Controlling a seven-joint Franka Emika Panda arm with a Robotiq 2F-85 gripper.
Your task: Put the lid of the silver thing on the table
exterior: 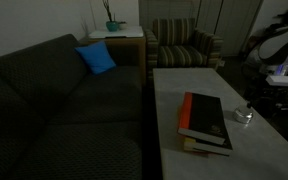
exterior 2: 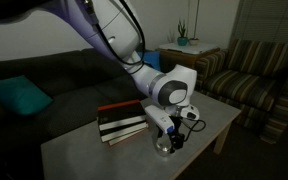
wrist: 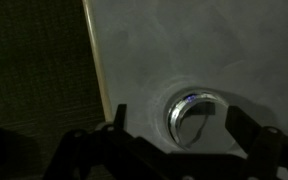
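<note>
The silver thing is a small round shiny tin standing on the pale table near its long edge. Its flat top, the lid, looks in place, though the dim light blurs the seam. My gripper hangs just above the tin, open, with one dark finger on each side and neither touching it. In an exterior view the gripper points down over the tin near the table's edge. In an exterior view the tin sits to the right of the books.
A stack of red and black books lies on the table close beside the tin. A dark sofa with a blue cushion runs along one side. A striped armchair stands behind. The table edge drops to dark floor.
</note>
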